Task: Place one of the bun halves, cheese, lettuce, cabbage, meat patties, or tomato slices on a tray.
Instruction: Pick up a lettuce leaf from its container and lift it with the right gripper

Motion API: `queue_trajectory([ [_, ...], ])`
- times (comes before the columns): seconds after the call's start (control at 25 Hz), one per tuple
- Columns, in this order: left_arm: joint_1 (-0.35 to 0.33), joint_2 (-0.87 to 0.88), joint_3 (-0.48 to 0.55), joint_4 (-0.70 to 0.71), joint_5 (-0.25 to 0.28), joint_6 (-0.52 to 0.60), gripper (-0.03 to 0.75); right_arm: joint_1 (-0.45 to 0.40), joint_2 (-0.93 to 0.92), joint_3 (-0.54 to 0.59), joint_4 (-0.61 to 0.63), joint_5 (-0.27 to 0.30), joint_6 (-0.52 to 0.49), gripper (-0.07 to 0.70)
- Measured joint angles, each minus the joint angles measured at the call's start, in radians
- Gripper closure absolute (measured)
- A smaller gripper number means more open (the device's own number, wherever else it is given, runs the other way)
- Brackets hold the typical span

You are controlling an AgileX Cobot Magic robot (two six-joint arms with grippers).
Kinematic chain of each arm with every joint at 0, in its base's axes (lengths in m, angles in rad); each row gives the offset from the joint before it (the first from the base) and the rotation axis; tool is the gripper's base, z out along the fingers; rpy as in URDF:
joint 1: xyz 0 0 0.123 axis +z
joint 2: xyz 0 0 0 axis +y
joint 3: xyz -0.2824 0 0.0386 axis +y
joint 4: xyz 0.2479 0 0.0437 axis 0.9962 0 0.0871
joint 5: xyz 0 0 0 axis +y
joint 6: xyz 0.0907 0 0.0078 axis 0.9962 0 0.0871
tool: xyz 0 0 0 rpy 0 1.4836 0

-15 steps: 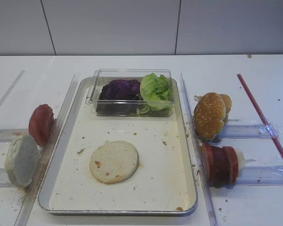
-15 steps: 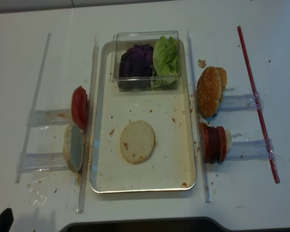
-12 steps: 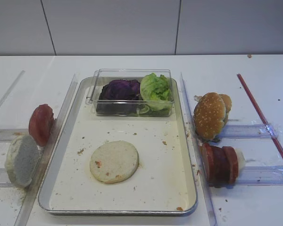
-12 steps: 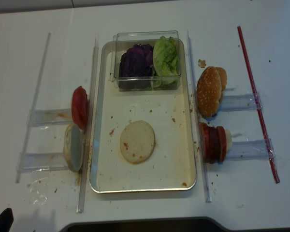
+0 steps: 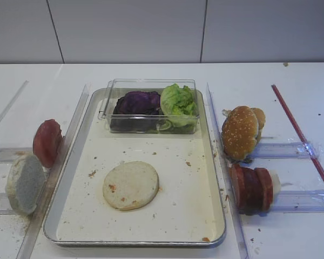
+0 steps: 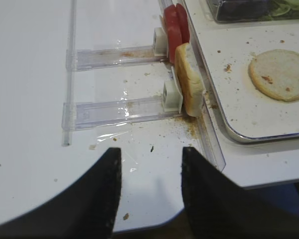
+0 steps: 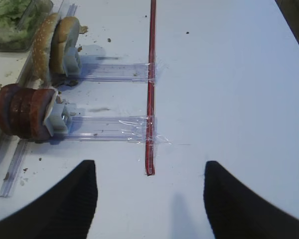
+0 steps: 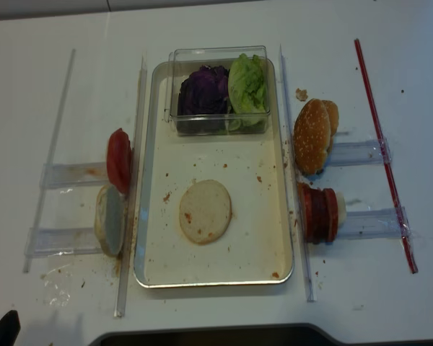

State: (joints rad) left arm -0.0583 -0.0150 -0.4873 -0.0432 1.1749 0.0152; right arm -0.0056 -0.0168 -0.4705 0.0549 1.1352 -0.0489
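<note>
**Supervisor:** Report finger status on both arms.

**Operator:** I see the right gripper (image 7: pixel 148 199) in its wrist view with the two dark fingers (image 7: pixel 74 199) spread wide and nothing between them. They hang over bare bench (image 7: pixel 229 74), on the near side of the red strip (image 7: pixel 150 84). The left gripper (image 6: pixel 150 199) also stands open with nothing held, the gap narrower. It hangs over the bench edge, just off the near left corner of the tray (image 5: pixel 216 162).

**Supervisor:** Locate the task items, using the tray as reference.

**Operator:** One pale bun half (image 5: pixel 130 185) lies flat on the tray floor, roughly at the middle, slightly toward the near end. At the far end of the tray sits a clear plastic box (image 5: pixel 150 106); the purple cabbage (image 5: pixel 139 102) fills its left part and the green lettuce (image 5: pixel 178 101) its right part. Just outside the right rim, two sesame bun halves (image 5: pixel 240 132) stand on edge in a clear rail holder (image 5: pixel 283 149). Nearer to me on that side, the meat patties (image 5: pixel 252 188) stand on edge in a second holder. Just outside the left rim, tomato slices (image 5: pixel 47 142) stand on edge, and a pale bun half (image 5: pixel 25 184) stands nearer, against the rim.

**Supervisor:** Condition of the tray floor?

**Operator:** Cream-white, speckled with crumbs.
</note>
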Motion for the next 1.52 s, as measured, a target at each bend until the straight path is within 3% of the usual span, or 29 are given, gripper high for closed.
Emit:
queue_trajectory([
  [0.72,0.000,0.000,0.000,0.000,0.000,0.000,0.430,0.000,0.012,-0.008,0.077,-0.006,0.009,0.131],
  [1.12,0.000,0.000,0.000,0.000,0.000,0.000,0.430,0.000,0.391,-0.220,0.113,-0.023,-0.033,0.131],
  [1.28,0.000,0.000,0.000,0.000,0.000,0.000,0.430,0.000,0.540,-0.308,0.113,-0.059,-0.037,0.132],
  [1.4,0.000,0.000,0.000,0.000,0.000,0.000,0.430,0.000,0.603,-0.317,0.113,-0.108,-0.037,0.132],
  [1.52,0.000,0.000,0.000,0.000,0.000,0.000,0.430,0.000,0.645,-0.317,0.113,-0.118,-0.013,0.132],
])
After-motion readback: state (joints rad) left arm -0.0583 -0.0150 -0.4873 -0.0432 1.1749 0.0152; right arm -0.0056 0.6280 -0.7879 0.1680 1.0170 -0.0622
